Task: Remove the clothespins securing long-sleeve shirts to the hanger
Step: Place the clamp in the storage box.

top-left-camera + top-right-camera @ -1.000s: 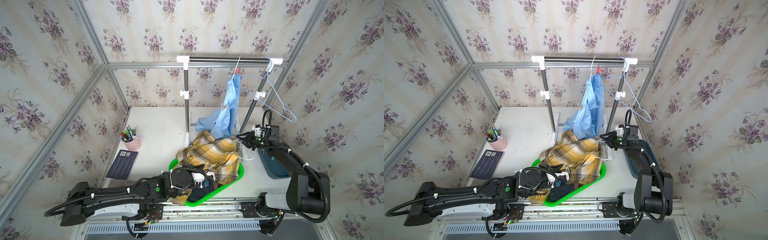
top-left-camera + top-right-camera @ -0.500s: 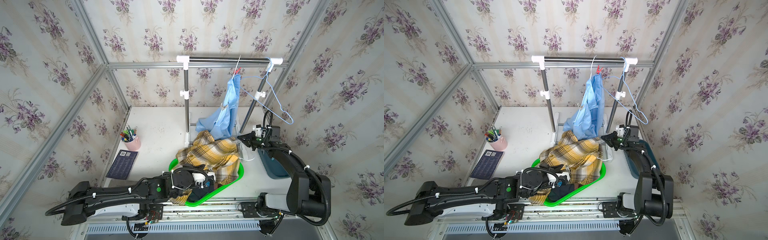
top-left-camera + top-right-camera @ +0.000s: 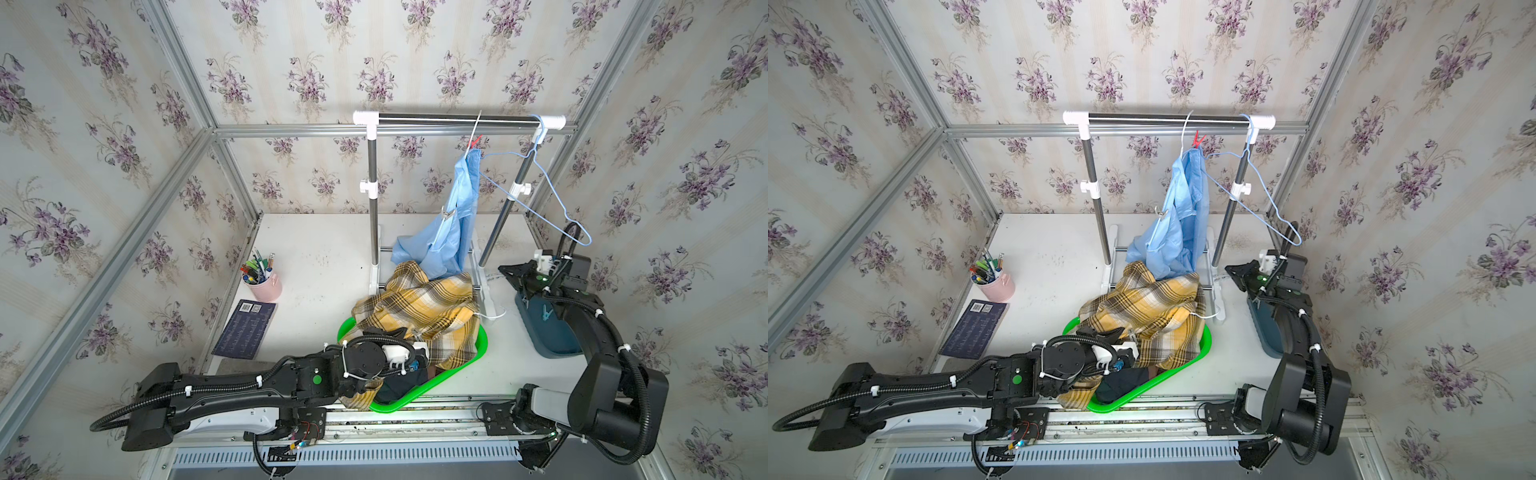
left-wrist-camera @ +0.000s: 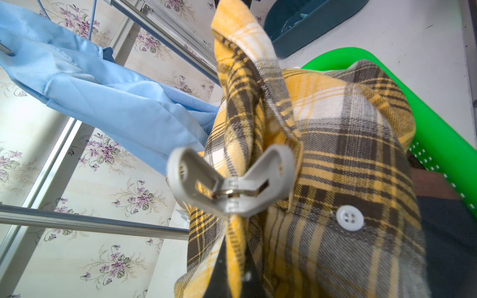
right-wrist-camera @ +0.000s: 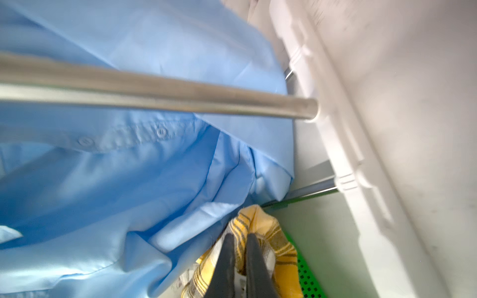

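Observation:
A yellow-and-brown plaid shirt (image 3: pixel 419 307) lies heaped over the green basket (image 3: pixel 473 357). My left gripper (image 4: pixel 238 258) is shut on a fold of this shirt (image 4: pixel 348 129). A grey clothespin (image 4: pixel 229 185) is clipped to the fold just beyond the fingers. The light blue shirt (image 3: pixel 453 232) hangs from the rail on a white hanger, with a red clothespin (image 3: pixel 476 141) at its top and a grey one (image 3: pixel 447 214) lower down. My right gripper (image 3: pixel 503 269) is shut and empty beside the rack's foot, pointing at both shirts (image 5: pixel 129 180). A dark garment (image 3: pixel 399 386) lies under the plaid.
An empty light blue wire hanger (image 3: pixel 552 195) dangles at the rail's right end, above my right arm. A dark blue bin (image 3: pixel 552 332) with a blue clothespin (image 3: pixel 546 312) inside stands on the right. A pink pen cup (image 3: pixel 264 284) and a dark booklet (image 3: pixel 245 328) stand on the left.
The right gripper's jaws have come together. The right arm has moved to the right, away from the shirts; the left has stayed almost where it was and still grips the plaid fold.

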